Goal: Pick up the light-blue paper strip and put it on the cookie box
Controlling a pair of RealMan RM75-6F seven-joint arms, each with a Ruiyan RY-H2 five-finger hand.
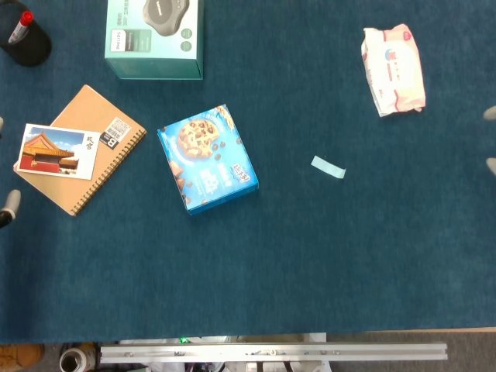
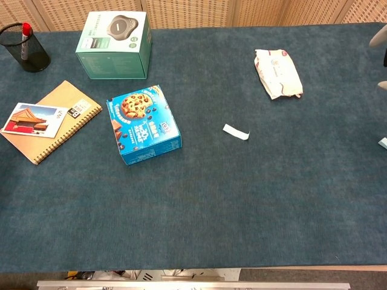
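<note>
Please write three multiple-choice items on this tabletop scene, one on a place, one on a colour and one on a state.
1. Where does the light-blue paper strip lie?
A. on the cookie box
B. on the table cloth, between the cookie box and the wipes pack
C. on the notebook

2. What colour is the cap of the marker in the black pen cup?
A. red
B. green
C. yellow

3. What is the state of the cookie box?
A. held by a hand
B. stacked on the green box
C. lying flat with nothing on top

Answers: 1 B, the strip rests on bare cloth to the right of the cookie box, below the wipes pack. 2 A, the cap shows red. 3 C, its printed top is bare and no hand touches it.
</note>
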